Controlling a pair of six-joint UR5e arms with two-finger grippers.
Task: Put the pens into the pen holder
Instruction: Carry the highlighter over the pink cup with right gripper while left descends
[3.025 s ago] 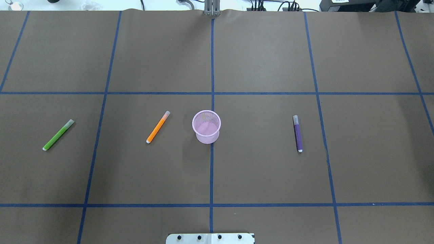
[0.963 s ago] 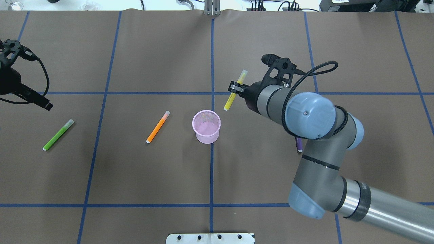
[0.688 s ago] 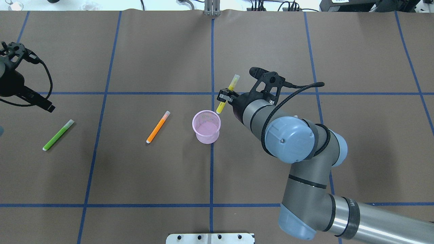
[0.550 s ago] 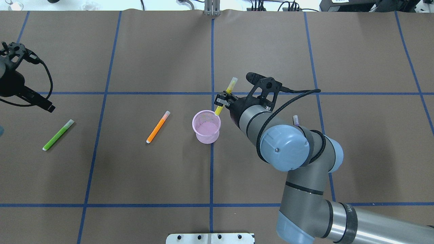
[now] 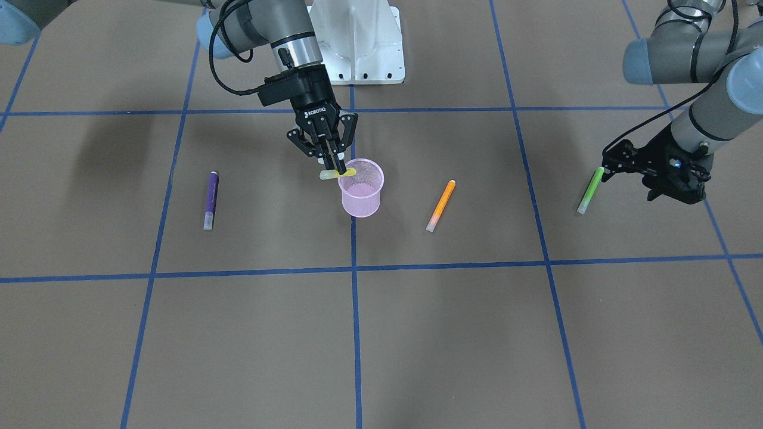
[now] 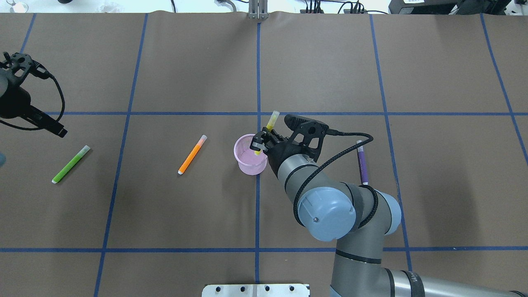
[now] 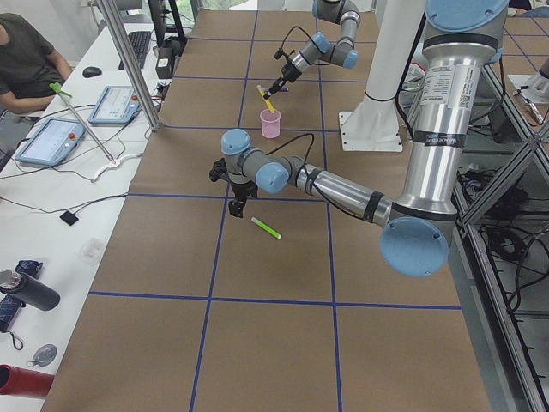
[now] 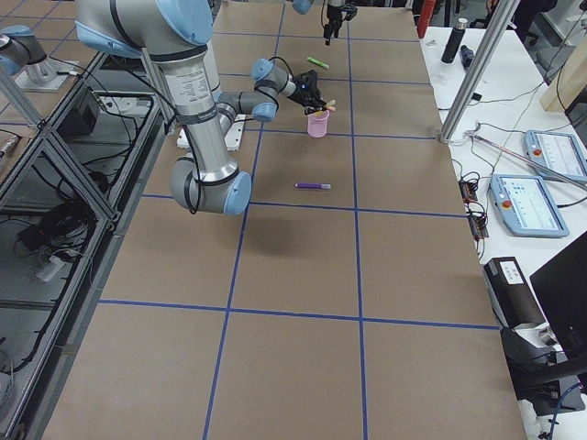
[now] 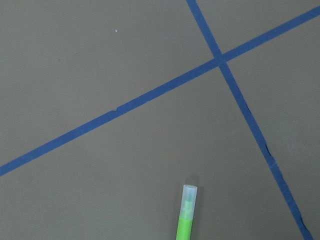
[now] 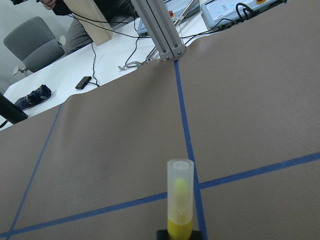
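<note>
My right gripper (image 6: 260, 144) is shut on the yellow pen (image 6: 272, 119), which is tilted with its lower end at the rim of the pink mesh pen holder (image 6: 247, 163). The pen's pale cap (image 10: 180, 190) shows in the right wrist view. The orange pen (image 6: 192, 154) lies left of the holder, the purple pen (image 6: 362, 165) to its right and the green pen (image 6: 71, 164) at far left. My left gripper (image 5: 617, 167) hovers just beyond the green pen's capped end (image 9: 189, 197) and looks open and empty.
Brown paper with blue tape grid lines covers the table (image 6: 185, 214). The robot's white base (image 5: 357, 42) stands on the near side of the holder. My right arm's elbow (image 6: 330, 210) reaches over the table beside the purple pen.
My right arm has carried the yellow pen left and toward the robot, from beyond the holder to its rim. The left arm has moved down and in toward the green pen.
</note>
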